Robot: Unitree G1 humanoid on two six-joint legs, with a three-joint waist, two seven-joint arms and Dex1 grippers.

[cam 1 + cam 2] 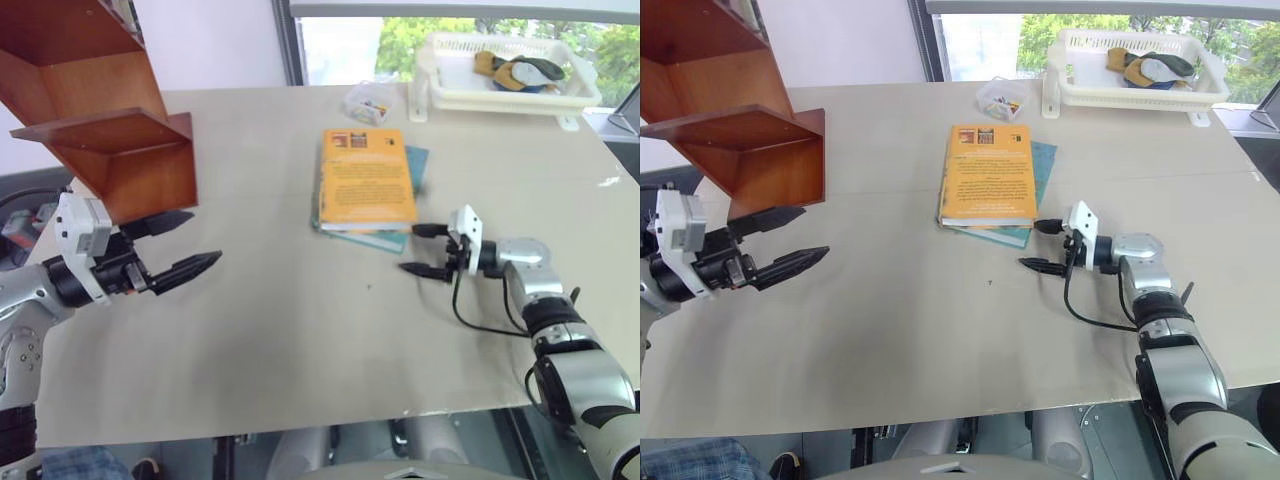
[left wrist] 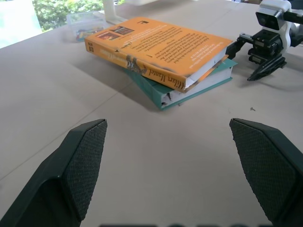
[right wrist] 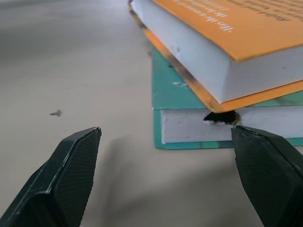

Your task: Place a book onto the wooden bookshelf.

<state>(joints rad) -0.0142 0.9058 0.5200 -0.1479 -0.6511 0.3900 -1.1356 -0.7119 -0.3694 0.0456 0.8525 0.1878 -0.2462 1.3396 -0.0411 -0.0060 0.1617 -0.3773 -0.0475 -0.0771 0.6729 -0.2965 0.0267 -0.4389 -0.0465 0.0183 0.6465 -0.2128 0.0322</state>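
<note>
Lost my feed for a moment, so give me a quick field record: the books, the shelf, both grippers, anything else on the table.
book: orange-yellow book lies flat on the teal book, mid-table
wooden bookshelf: bookshelf at the table's far left, apart from the books
right gripper: right gripper open, low by the stack's near right corner, holding nothing
left gripper: left gripper open, empty, just below the shelf
other: white basket and small clear box at the far edge

bare table [image 1: 300, 340] between arms, wooden bookshelf [image 1: 120, 150] blocking left

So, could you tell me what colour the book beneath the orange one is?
Teal book, with white page edges; clearest in the left wrist view.
</note>
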